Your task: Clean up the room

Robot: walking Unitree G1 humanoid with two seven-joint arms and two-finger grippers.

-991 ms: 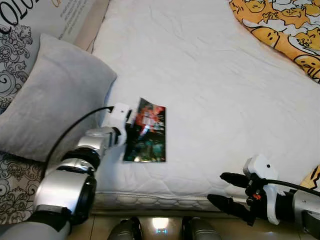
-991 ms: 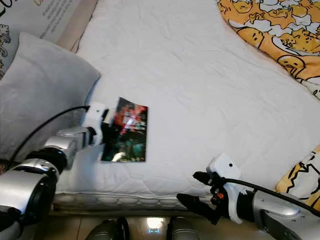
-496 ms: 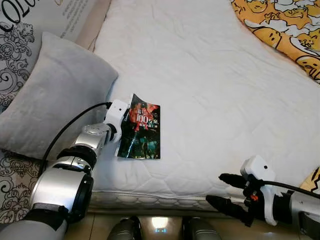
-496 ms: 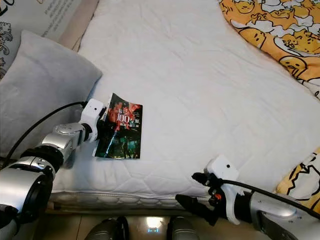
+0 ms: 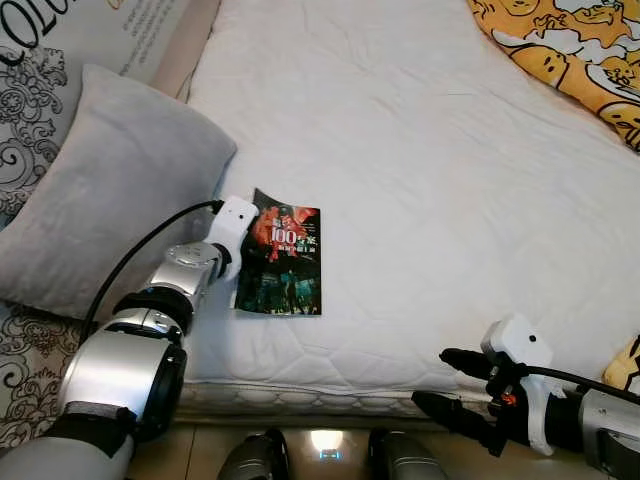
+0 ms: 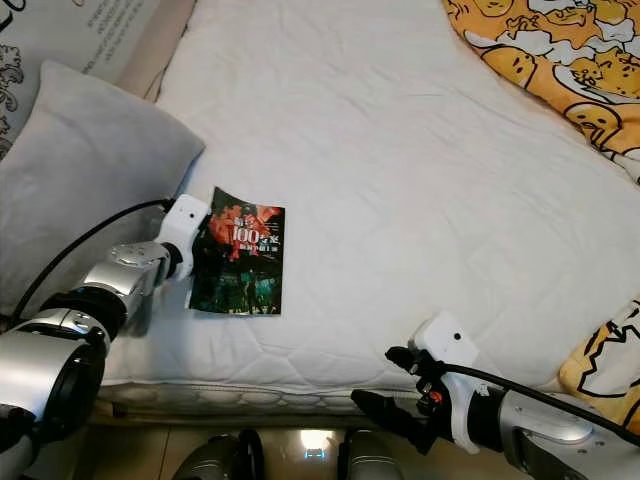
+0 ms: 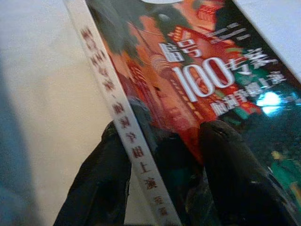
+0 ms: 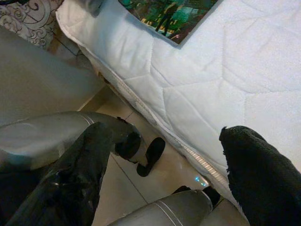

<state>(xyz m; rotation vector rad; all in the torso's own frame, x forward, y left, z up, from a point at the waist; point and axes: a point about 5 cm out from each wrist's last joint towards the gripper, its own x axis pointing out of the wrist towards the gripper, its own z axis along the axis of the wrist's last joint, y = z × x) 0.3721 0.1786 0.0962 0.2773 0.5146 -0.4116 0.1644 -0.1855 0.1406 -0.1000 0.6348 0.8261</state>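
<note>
Book [image 5: 284, 251] lies tilted on the white bed [image 5: 420, 150], spine edge lifted, near the bed's front-left edge, just beside the grey pillow [image 5: 105, 190]. Cover is dark, red and green artwork, big white "100" on it, spine side toward the pillow.

Left pincer [image 7: 162, 174] is clamped on the book at its spine edge: in the left wrist view one black finger [image 7: 101, 181] sits on the spine side, the other on the cover, book pinched between them. From the head views the left arm reaches in from the lower left, white wrist housing touching the book's left edge, black cable looping back over the pillow.

Right pincer [image 5: 450, 385] hangs low at the front right, off the bed's front edge, well apart from the book. Fingers spread, nothing between them; right wrist view shows the mattress edge, tiled floor and the robot's legs through the gap.

Yellow patterned blanket [image 5: 560, 50] bunched at the bed's far right corner. Patterned black-and-white fabric [image 5: 30, 95] sits left of the pillow.
</note>
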